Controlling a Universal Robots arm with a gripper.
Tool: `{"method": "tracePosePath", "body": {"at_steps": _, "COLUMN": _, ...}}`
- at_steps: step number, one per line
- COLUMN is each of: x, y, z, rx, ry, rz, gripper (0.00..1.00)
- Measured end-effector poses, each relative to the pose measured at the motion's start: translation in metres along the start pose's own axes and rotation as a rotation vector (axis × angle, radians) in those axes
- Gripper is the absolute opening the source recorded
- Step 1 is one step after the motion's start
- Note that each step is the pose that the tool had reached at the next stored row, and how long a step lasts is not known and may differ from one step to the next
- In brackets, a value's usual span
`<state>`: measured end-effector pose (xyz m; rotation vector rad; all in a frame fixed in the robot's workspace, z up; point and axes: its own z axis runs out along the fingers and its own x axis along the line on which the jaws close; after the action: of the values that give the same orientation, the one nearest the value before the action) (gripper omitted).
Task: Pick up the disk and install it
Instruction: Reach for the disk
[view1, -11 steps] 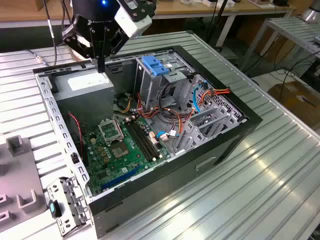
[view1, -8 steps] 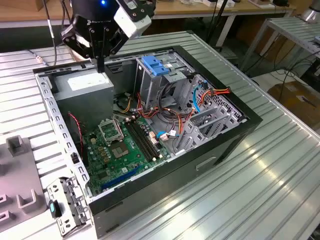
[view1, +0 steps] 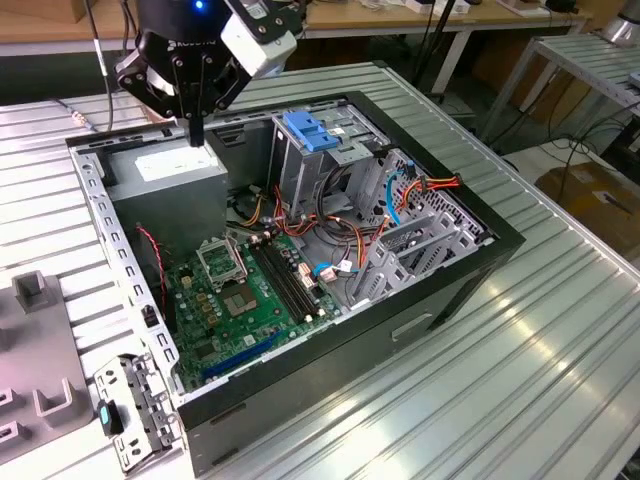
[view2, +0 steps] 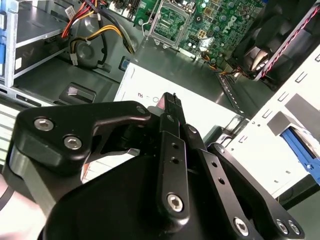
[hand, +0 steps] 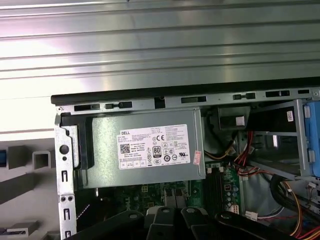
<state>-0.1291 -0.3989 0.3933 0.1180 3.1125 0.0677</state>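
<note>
Fingers (view2: 172, 112) pressed together on nothing, the gripper (view1: 197, 140) hangs over the power supply (view1: 175, 165) — pickup seemingly not begun — while what lies just outside the case wall (view1: 92, 210) is a metal bracket, not the disk, and a grasp calls for parting the fingers first.

Quick count: one open PC case (view1: 300, 388), one grey power supply (view1: 175, 170), one green motherboard (view1: 250, 300), one blue latch (view1: 310, 132), one metal drive cage (view1: 290, 170), one gripper (view1: 197, 138), one worktop (view1: 480, 400).
</note>
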Motion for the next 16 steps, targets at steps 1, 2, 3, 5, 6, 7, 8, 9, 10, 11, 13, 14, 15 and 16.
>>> {"method": "tracePosePath", "body": {"at_steps": 1, "x": 0.0004, "y": 0.0000, "z": 0.0000, "rx": 0.0000, "ry": 0.0000, "rz": 0.000, "gripper": 0.11}}
{"method": "tracePosePath", "body": {"at_steps": 2, "x": 0.0009, "y": -0.0001, "z": 0.0000, "rx": 0.0000, "ry": 0.0000, "rz": 0.000, "gripper": 0.11}}
{"method": "tracePosePath", "body": {"at_steps": 3, "x": 0.0013, "y": -0.0001, "z": -0.0001, "rx": 0.0001, "ry": 0.0001, "rz": 0.000, "gripper": 0.11}}
{"method": "tracePosePath", "body": {"at_steps": 5, "x": 0.0024, "y": -0.0002, "z": 0.0000, "rx": 0.0000, "ry": 0.0000, "rz": 0.000, "gripper": 0.11}}
{"method": "tracePosePath", "body": {"at_steps": 6, "x": 0.0032, "y": -0.0002, "z": -0.0001, "rx": 0.0000, "ry": 0.0000, "rz": 0.000, "gripper": 0.11}}
{"method": "tracePosePath", "body": {"at_steps": 7, "x": 0.0040, "y": -0.0003, "z": -0.0001, "rx": 0.0000, "ry": 0.0000, "rz": 0.000, "gripper": 0.11}}
{"method": "tracePosePath", "body": {"at_steps": 8, "x": 0.0046, "y": -0.0004, "z": -0.0001, "rx": 0.0000, "ry": 0.0000, "rz": 0.000, "gripper": 0.11}}
{"method": "tracePosePath", "body": {"at_steps": 9, "x": 0.0050, "y": -0.0004, "z": -0.0001, "rx": 0.0000, "ry": 0.0000, "rz": 0.000, "gripper": 0.11}}
{"method": "tracePosePath", "body": {"at_steps": 10, "x": 0.0054, "y": -0.0004, "z": -0.0001, "rx": 0.0000, "ry": 0.0000, "rz": 0.000, "gripper": 0.11}}
{"method": "tracePosePath", "body": {"at_steps": 11, "x": 0.0059, "y": -0.0004, "z": -0.0001, "rx": 0.0000, "ry": 0.0000, "rz": 0.000, "gripper": 0.11}}
{"method": "tracePosePath", "body": {"at_steps": 13, "x": 0.0068, "y": -0.0005, "z": -0.0001, "rx": 0.0000, "ry": 0.0000, "rz": 0.000, "gripper": 0.11}}
{"method": "tracePosePath", "body": {"at_steps": 14, "x": 0.0074, "y": -0.0006, "z": -0.0001, "rx": 0.0000, "ry": 0.0000, "rz": 0.000, "gripper": 0.11}}
{"method": "tracePosePath", "body": {"at_steps": 15, "x": 0.0083, "y": -0.0007, "z": -0.0002, "rx": 0.0000, "ry": -0.0001, "rz": 0.000, "gripper": 0.11}}
{"method": "tracePosePath", "body": {"at_steps": 16, "x": 0.0094, "y": -0.0007, "z": -0.0002, "rx": 0.0001, "ry": 0.0000, "rz": 0.000, "gripper": 0.11}}
